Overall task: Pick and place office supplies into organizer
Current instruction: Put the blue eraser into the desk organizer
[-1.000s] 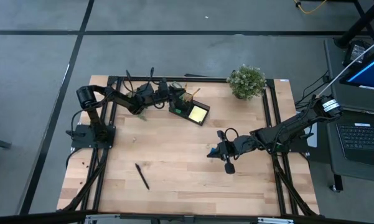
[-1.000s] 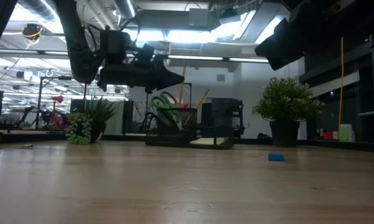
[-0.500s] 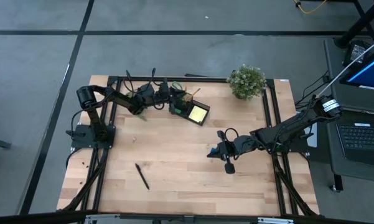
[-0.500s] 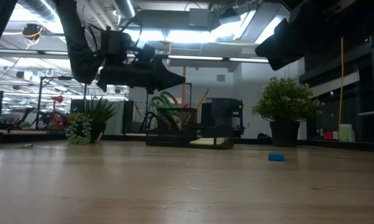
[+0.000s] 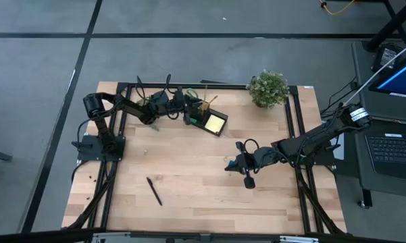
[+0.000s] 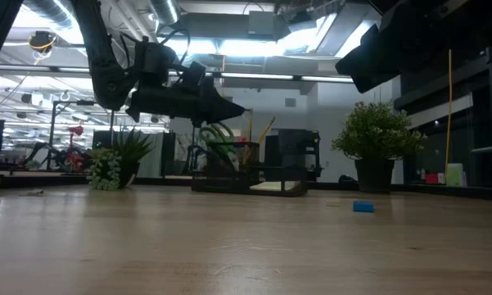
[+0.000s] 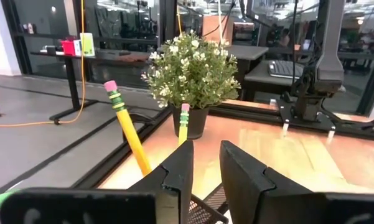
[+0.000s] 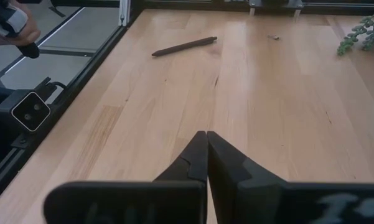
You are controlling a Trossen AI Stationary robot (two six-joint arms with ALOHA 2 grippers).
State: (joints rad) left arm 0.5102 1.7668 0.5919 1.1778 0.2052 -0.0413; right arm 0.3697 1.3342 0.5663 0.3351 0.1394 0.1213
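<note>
Bench (image 5: 203,196) of pale wood, two dark arms reaching in from either side. Left arm lies stretched along the far edge, wrist level, its left tool (image 5: 186,108) poised just above the pen cup of the black mesh organizer (image 5: 206,120). Fingers (image 7: 180,168) stand a narrow gap apart with nothing between them; two yellow pencils (image 7: 129,132) rise upright from the cup right in front of them, and green scissors (image 6: 221,131) show curled in the cup from bench height. Yellow sticky-note pad (image 5: 215,123) sits in the lower tray.

Right arm reaches high above the table toward mid-bench, right tool (image 5: 246,177) pinched fully closed and empty.

Loose items remaining: black pen (image 5: 154,190) near the front left, long axis running diagonally, well apart from both tools. It lies ahead of the right tool across open wood (image 8: 184,46), yet looks nearer the left arm's base, so either could take it. Small blue piece (image 6: 363,206) rests just beside the right tool.

Potted plant (image 5: 267,88) at the far edge.
</note>
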